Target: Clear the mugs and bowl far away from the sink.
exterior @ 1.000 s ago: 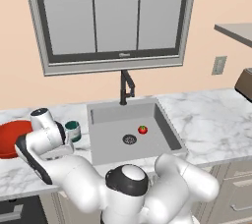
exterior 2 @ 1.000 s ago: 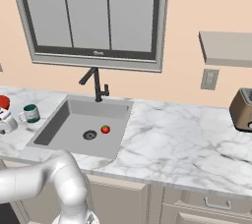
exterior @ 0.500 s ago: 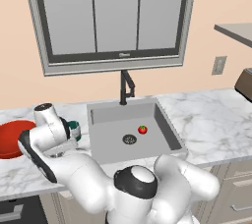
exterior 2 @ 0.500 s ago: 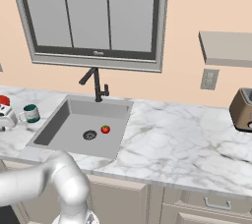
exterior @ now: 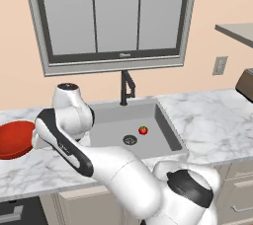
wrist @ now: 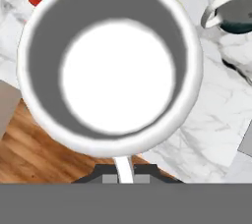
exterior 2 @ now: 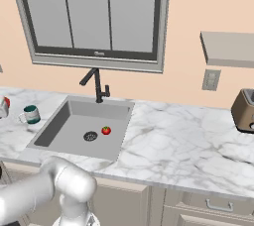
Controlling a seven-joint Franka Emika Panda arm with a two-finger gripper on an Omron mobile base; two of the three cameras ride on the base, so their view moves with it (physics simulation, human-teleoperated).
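Gripper [wrist: 126, 175] clamped on white mug [wrist: 110, 66] handle — green mug [wrist: 236, 2] beside.

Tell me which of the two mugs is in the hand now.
The white mug: the hand is shut on its handle, holding it above the counter. The green mug stands alone on the counter, left of the sink.

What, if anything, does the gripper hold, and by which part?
The glossy white round mug, held by its thin handle between the shut gripper fingers.
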